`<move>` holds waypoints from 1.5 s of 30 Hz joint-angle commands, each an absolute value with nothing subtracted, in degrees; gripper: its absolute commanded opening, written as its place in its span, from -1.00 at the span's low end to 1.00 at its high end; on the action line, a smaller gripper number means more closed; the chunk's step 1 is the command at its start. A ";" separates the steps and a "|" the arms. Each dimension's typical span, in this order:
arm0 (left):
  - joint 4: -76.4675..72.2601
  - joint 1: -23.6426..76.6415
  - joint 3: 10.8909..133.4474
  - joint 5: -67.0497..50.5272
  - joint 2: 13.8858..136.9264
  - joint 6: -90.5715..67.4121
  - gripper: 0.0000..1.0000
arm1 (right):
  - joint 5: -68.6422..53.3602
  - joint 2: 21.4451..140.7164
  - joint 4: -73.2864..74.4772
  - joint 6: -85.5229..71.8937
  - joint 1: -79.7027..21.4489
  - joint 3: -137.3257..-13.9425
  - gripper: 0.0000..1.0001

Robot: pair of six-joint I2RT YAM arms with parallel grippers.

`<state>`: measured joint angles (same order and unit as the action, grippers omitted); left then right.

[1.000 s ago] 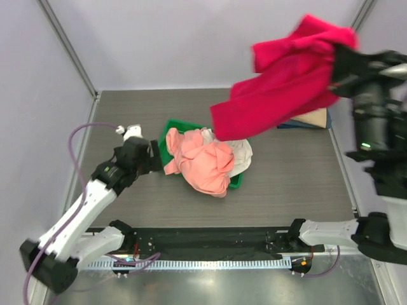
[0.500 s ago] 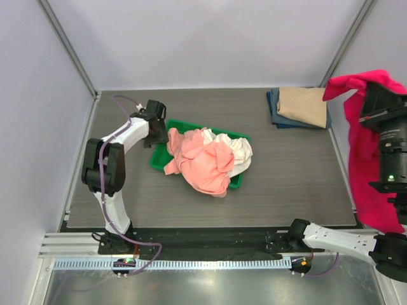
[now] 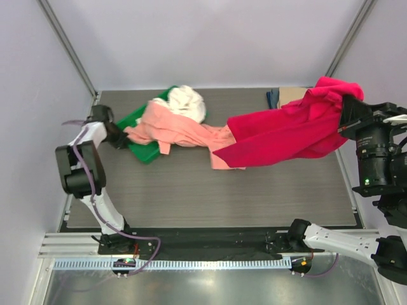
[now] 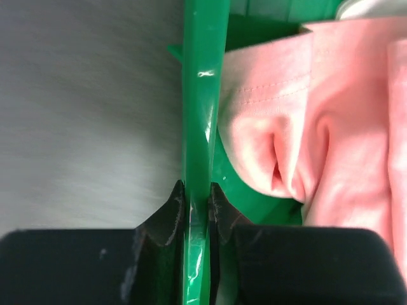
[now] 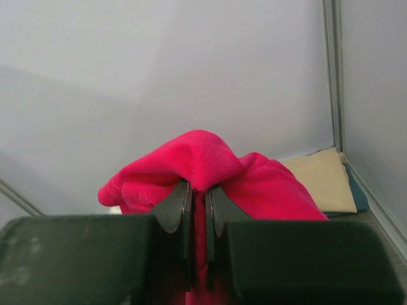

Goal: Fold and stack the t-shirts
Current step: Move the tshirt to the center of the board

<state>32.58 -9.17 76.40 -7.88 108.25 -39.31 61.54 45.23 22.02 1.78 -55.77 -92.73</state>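
— Grey-brown table (image 3: 191, 197) under pale walls: how are your arms set over it?

— My left arm folds up from its base and reaches along the left edge, with my left fingers (image 4: 177, 206) clamped together on the rim of the green tray (image 4: 203, 95). My right arm stands outside the right edge, raised. My right fingers (image 5: 180, 203) are pinched on a bunched fold of the crimson-red t-shirt (image 5: 210, 149), which stretches from them leftward to mid-table.

— What differs from half a second back?

— Then the tray lay near the middle and my left fingers stood apart beside its corner. Now they grip it, and it sits turned at the far-left corner. The salmon-pink t-shirt (image 3: 172, 127), heaped in it before, trails out across the table, its end meeting the red cloth's low edge. The white t-shirt (image 3: 186, 101) sits at the tray's far end. The red one hung down past the right edge. Now it crosses in front of the tan t-shirt (image 3: 291, 95) and navy t-shirt (image 3: 272, 98) folded at the far right, hiding most of both.

— And room to move?

— The near half of the table is bare. The tray and my left fingers sit close to the left edge and wall. My right wrist is close to the right wall. I cannot tell whether the red cloth's low end touches the table.
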 commanded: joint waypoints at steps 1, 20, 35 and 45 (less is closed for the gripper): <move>32.79 -20.55 68.30 -5.01 103.72 -48.33 -0.99 | 59.51 45.26 21.18 -2.19 -55.99 -91.58 -0.84; 31.80 -34.73 59.50 -5.29 87.29 -47.56 0.55 | 54.58 46.41 25.92 -11.16 -55.99 -84.73 -0.84; 38.67 2.49 62.66 16.16 73.46 -40.25 0.91 | 55.99 46.67 26.89 -11.86 -55.99 -81.48 -0.84; 30.94 15.20 69.51 12.84 95.23 -41.66 0.96 | 58.09 44.82 27.60 -10.90 -55.99 -79.89 -0.84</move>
